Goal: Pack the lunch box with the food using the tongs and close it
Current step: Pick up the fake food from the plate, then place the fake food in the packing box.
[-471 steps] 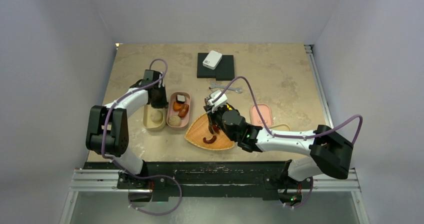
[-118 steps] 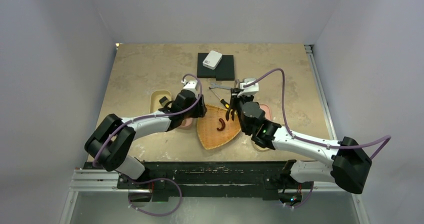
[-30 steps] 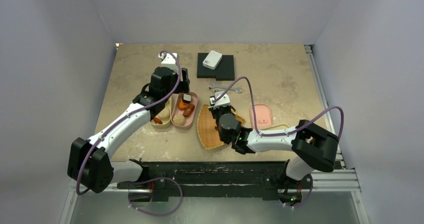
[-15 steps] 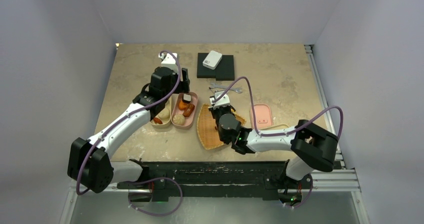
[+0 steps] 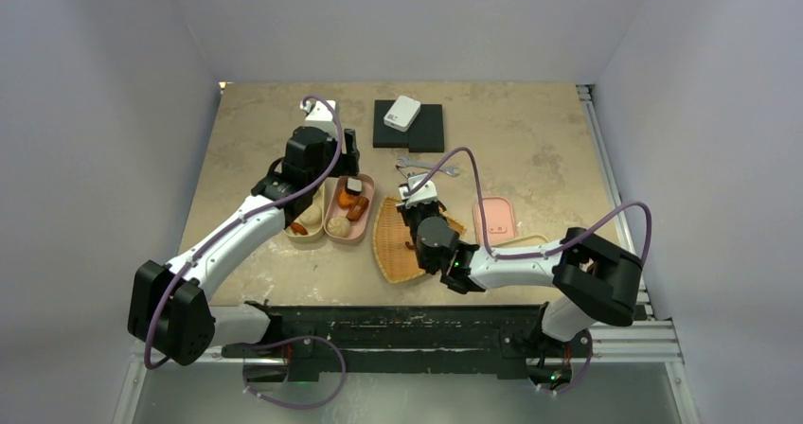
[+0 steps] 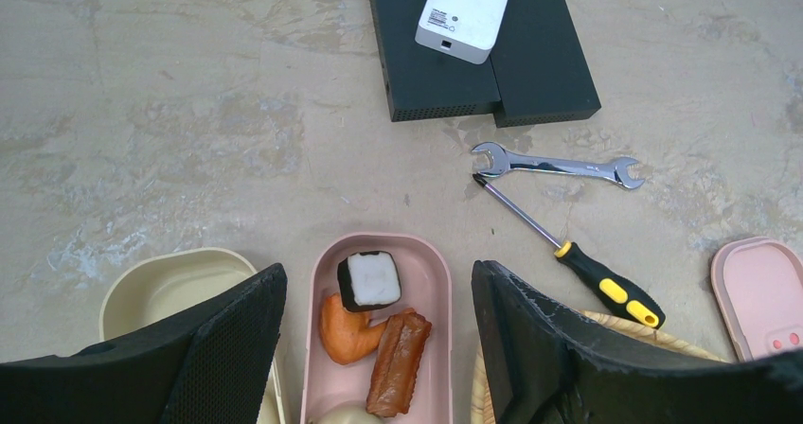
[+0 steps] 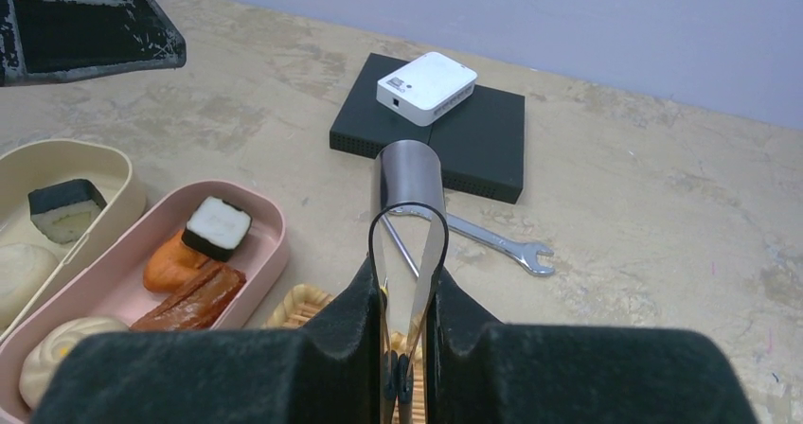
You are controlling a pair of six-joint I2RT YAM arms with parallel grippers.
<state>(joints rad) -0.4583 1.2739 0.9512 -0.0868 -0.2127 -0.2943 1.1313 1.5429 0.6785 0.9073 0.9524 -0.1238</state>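
Observation:
The lunch box lies as two open trays, pink (image 6: 431, 282) and beige (image 6: 156, 282), both holding food. In the pink tray are a black-and-white piece (image 6: 369, 280), an orange bit (image 6: 339, 327), a brown sausage (image 6: 396, 365) and a bun (image 7: 52, 362). The beige tray (image 7: 114, 183) holds another black-and-white piece (image 7: 64, 208) and a bun (image 7: 17, 268). My left gripper (image 6: 379, 273) hangs open above the pink tray (image 5: 333, 206), holding nothing. Over the wicker basket (image 5: 393, 254), my right gripper (image 7: 402, 277) is shut on the tongs (image 7: 407, 183), whose arms are squeezed together with nothing between them.
The pink lid (image 5: 494, 220) lies right of the basket. A silver wrench (image 6: 554, 165) and a yellow-and-black screwdriver (image 6: 606, 287) lie behind the basket. Further back, a white device (image 6: 464, 8) rests on a black box (image 6: 540, 64).
Over the last second both arms stay almost still. About four seconds ago the sausage lay in the basket with both grippers near it; now a brown piece still shows in the basket and my left gripper is above the trays.

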